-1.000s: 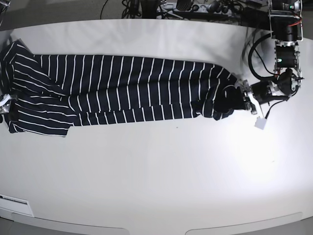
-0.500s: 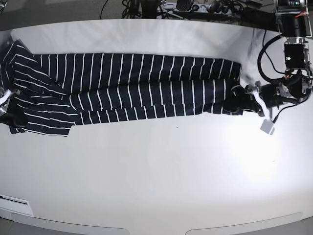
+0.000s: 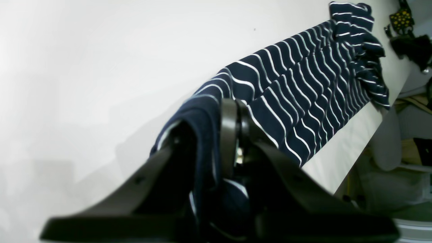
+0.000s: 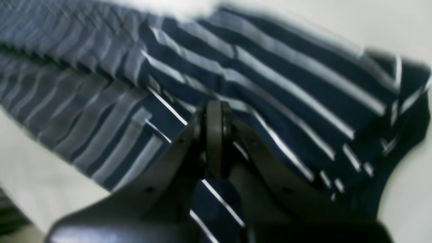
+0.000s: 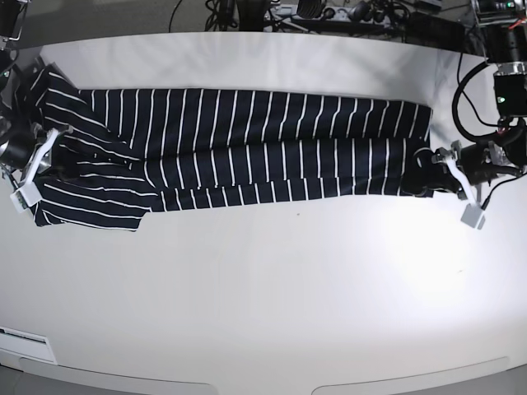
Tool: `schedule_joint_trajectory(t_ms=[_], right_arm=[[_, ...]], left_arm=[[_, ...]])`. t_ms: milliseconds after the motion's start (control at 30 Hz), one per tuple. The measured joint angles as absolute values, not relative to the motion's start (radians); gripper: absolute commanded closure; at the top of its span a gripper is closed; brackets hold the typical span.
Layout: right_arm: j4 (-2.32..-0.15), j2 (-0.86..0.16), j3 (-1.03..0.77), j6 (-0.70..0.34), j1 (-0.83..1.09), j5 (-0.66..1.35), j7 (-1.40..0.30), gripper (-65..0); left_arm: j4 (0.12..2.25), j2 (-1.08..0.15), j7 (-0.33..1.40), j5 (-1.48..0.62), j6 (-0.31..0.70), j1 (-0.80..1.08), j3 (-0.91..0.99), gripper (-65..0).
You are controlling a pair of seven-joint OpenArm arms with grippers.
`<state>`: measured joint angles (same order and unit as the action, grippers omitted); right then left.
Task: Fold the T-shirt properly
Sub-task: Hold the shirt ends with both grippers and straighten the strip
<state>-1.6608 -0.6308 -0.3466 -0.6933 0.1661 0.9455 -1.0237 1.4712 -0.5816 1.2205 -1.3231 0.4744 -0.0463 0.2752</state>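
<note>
T-shirt (image 5: pixel 247 148) lies as a long, narrow band across the upper half of the white table (image 5: pixel 263 296) in the base view, running from the left edge almost to the right edge, already doubled lengthwise so the striped layers overlap. Only the right end is pinched, by the left arm, which looks meant to draw the band straight and flat before a crosswise fold. At the right of the frame the left gripper (image 5: pixel 428 170) has its jaws closed on the dark end of the shirt; the left wrist view shows a thick roll of cloth (image 3: pixel 202 135) clamped between the jaws, with the band stretching away toward the upper right. At the left of the frame the right gripper (image 5: pixel 45 156) is above the wider, sleeve end; in the right wrist view, which is blurred, its jaws are pressed together with nothing between them, above the striped cloth (image 4: pixel 216 199). The left end spreads wider and more rumpled than the rest. Holding the right end, raised above the table, likely keeps the layers from sliding apart.
</note>
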Motion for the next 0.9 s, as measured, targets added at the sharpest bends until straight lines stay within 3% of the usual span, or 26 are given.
schedule_joint_trajectory(t_ms=[267, 467, 633, 900], right_arm=[[-1.660, -0.620, -0.305, -0.523, 0.195, 0.673, -0.869, 0.0], [-1.659, -0.587, -0.305, -0.511, 0.273, 0.661, -0.801, 0.0], [-1.657, -0.519, -0.303, -0.505, 0.275, 0.523, -0.761, 0.0], [-1.657, -0.511, -0.303, -0.474, 0.273, 0.516, -0.746, 0.0]], left_arm=[[1.471, -0.582, 1.224, -1.323, 0.475, -0.034, 0.275, 0.0], [1.471, -0.582, 1.226, -1.320, 0.488, -0.028, 0.275, 0.0], [1.471, -0.582, 1.224, -1.312, 0.501, -0.028, 0.275, 0.0], [1.471, -0.581, 1.224, -1.255, 0.501, -0.028, 0.275, 0.0]])
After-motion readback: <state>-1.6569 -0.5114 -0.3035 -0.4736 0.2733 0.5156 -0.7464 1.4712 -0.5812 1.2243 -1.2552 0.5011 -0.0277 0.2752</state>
